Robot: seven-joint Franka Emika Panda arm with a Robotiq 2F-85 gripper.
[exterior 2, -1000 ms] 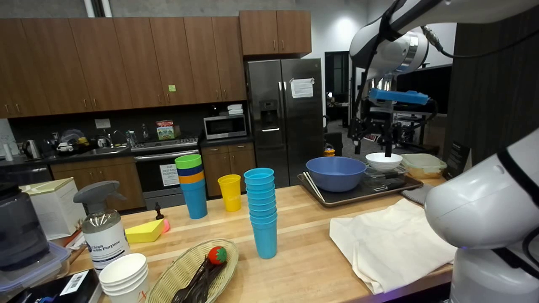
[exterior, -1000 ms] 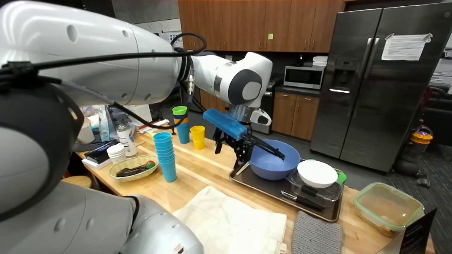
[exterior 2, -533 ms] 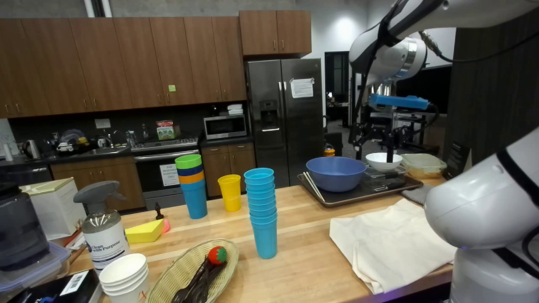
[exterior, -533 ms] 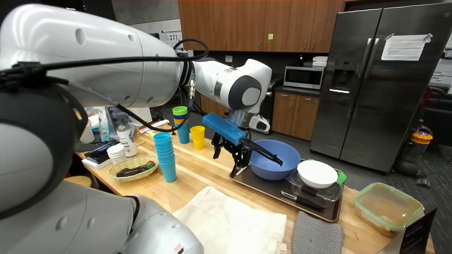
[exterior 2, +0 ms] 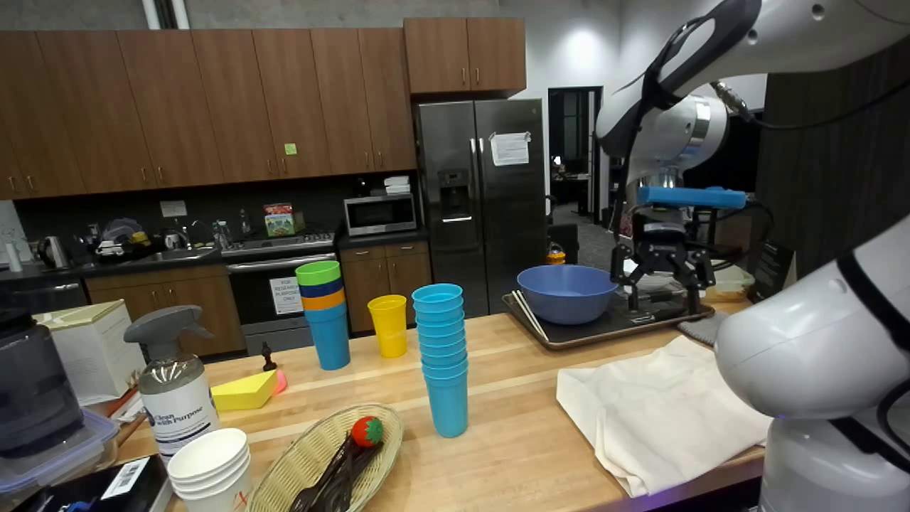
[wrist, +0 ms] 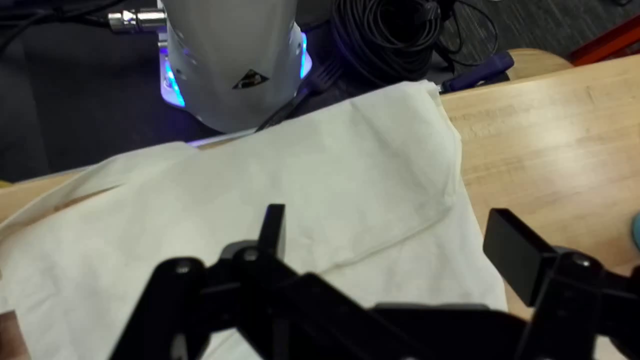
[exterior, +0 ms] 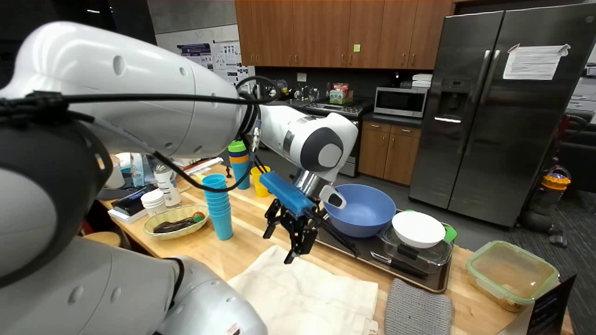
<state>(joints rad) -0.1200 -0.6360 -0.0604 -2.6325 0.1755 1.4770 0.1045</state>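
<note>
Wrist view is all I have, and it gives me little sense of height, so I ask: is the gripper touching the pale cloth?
Observer: No. In an exterior view the gripper hangs clear of the pale cloth; the rim of a dark tray shows between them in that picture.
Operator: Good. And the teal shape cut off at my right edge?
Observer: It looks like part of the tall stack of light-blue cups, which stands upright on the table.
</note>
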